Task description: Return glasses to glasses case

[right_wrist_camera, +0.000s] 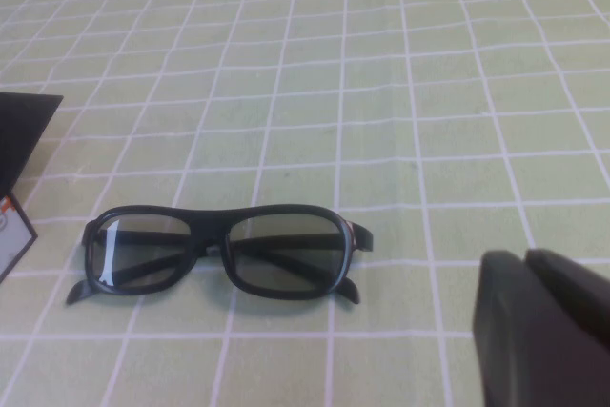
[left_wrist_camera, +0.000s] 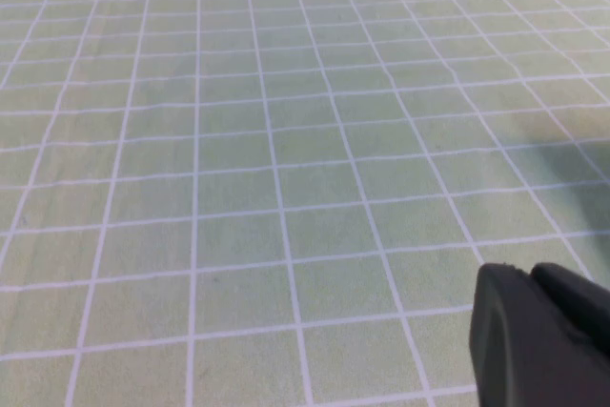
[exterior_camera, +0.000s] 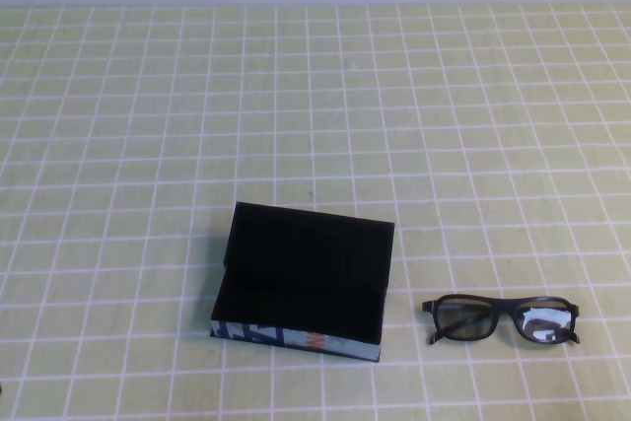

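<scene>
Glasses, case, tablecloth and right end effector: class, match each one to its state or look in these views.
1. glasses
2. case
3. tablecloth
4. right end effector

a. green with white grid
b. lid open
c. shut, holding nothing
d. lying on the cloth, right of the case

Pairs: 1-d, 2-b, 3-a, 4-c
</scene>
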